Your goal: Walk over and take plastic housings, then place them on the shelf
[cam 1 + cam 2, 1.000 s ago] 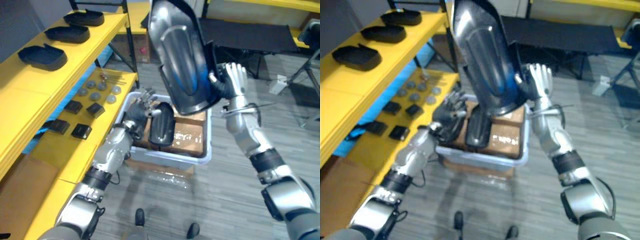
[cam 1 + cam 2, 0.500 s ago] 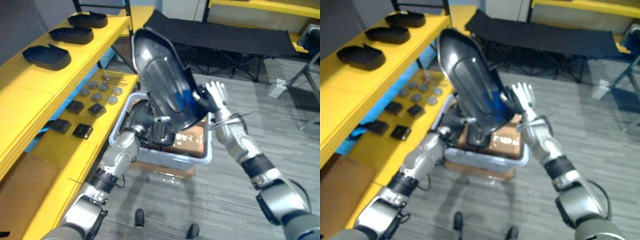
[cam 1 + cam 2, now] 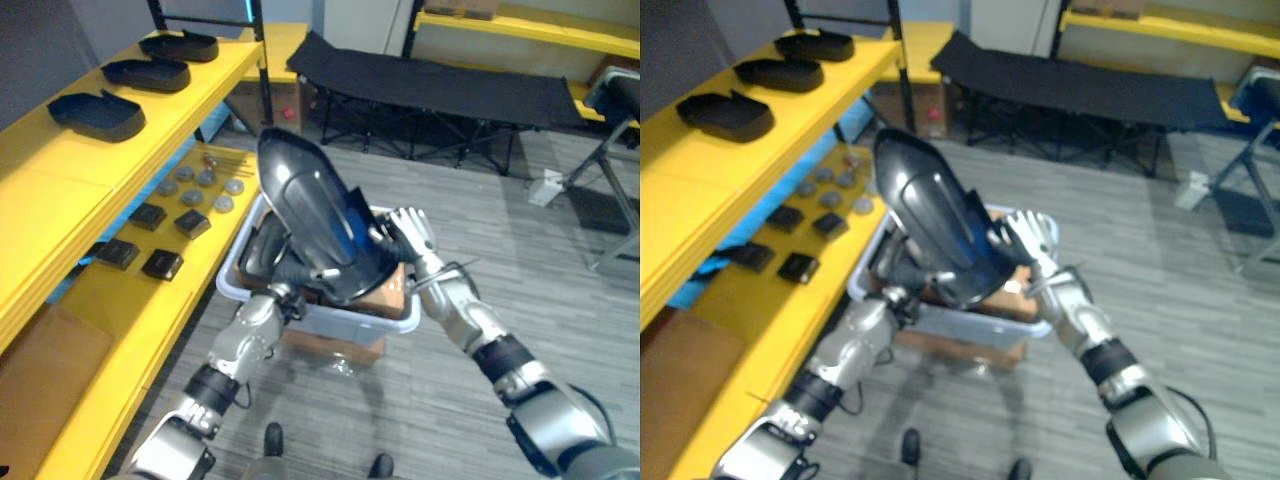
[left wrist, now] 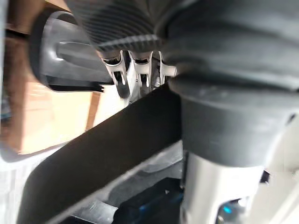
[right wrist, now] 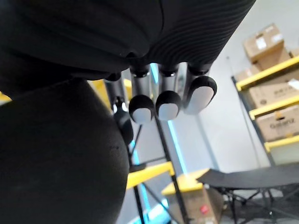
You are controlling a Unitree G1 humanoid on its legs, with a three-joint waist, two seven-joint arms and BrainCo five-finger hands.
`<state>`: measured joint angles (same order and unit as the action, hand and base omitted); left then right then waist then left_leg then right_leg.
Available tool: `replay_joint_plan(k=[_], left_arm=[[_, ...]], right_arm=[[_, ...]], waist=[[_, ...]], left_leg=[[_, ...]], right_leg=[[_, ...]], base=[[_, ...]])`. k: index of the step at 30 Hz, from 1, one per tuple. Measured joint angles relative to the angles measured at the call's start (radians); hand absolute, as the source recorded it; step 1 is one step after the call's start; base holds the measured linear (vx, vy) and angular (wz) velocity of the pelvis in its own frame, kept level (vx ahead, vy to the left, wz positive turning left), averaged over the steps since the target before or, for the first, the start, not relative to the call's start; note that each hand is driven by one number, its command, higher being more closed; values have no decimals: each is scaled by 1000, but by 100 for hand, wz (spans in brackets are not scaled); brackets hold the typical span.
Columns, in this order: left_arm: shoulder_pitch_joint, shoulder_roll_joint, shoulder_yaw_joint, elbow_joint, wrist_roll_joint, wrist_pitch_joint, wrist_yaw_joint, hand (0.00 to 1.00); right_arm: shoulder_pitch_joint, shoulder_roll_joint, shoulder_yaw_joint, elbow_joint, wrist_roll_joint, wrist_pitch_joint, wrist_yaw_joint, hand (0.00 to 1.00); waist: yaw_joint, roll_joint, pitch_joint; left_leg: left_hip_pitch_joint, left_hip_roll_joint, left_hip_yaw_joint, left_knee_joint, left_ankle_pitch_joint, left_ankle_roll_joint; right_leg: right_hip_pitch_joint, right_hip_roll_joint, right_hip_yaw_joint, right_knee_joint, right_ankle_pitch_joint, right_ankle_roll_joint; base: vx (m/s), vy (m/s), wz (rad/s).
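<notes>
Housing (image 3: 315,225) over bin (image 3: 380,322); right hand (image 3: 410,232) gripping its edge (left hand (image 3: 283,292) grip unclear).

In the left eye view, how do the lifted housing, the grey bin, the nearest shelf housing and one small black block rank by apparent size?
1. lifted housing and grey bin: alike; the housing is nearer and hides part of the bin, so I leave them tied.
2. nearest shelf housing.
3. small black block.
</notes>
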<state>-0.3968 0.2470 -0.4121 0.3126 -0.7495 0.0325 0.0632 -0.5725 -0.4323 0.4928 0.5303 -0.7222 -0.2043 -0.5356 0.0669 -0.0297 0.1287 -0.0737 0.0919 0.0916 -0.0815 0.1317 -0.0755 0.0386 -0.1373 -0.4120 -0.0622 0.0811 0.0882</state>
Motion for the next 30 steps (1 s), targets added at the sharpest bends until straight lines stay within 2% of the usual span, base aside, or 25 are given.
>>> replay_joint_plan(k=[3, 5, 12, 15, 20, 23, 27, 30], left_arm=[[39, -20, 0, 0, 0, -50, 9, 100], [54, -21, 0, 0, 0, -65, 23, 100], [104, -49, 2, 0, 13, -175, 86, 100], [135, -66, 0, -6, 39, -242, 113, 100], [174, -86, 1, -70, 232, -362, 246, 100], [174, -97, 23, -109, 381, -406, 333, 100], [160, -97, 26, -185, 562, -405, 435, 100], [141, -96, 14, -207, 607, -383, 470, 100]], right_arm=[[38, 13, 0, -12, 0, -28, -42, 100], [59, 23, 0, -26, 0, -38, -62, 100], [107, 86, -6, -58, 3, -38, -128, 100], [146, 108, -7, -88, 3, -38, -154, 100], [183, 148, -7, -128, 17, -39, -201, 100], [186, 174, -2, -131, 43, -58, -216, 100], [187, 188, 4, -142, 81, -85, -256, 100], [188, 186, 8, -144, 105, -85, -269, 100]], waist=[[0, -9, -6], [0, -16, -12], [0, -17, -13], [0, -17, -13], [-1, -17, -13], [-1, -17, -13], [-4, -17, -14], [-5, -17, -14]], left_leg=[[0, 0, 0, 0, 0, 0], [0, 0, 1, 0, 0, 0], [2, 0, 2, 0, 0, 0], [2, 0, 3, 0, -1, 0], [2, 0, 5, 0, -1, -1], [3, 0, 9, 0, -1, -1], [5, 0, 17, 0, -2, -2], [6, 0, 25, 0, -2, -2]], right_leg=[[0, 0, 0, 0, 0, 0], [0, 0, 0, 0, 0, 0], [0, -1, 3, 0, 0, 0], [-1, -2, 4, 0, 0, 0], [-2, -2, 5, 0, -1, 0], [-3, -2, 9, -1, -1, -1], [-7, -3, 18, -1, -1, -1], [-10, -3, 26, -2, 1, -2]], base=[[0, 0, 0], [0, 0, 0], [0, 0, 0], [0, 0, 0], [0, 0, 0], [0, 0, -3], [0, 0, -5], [2, 2, -7]])
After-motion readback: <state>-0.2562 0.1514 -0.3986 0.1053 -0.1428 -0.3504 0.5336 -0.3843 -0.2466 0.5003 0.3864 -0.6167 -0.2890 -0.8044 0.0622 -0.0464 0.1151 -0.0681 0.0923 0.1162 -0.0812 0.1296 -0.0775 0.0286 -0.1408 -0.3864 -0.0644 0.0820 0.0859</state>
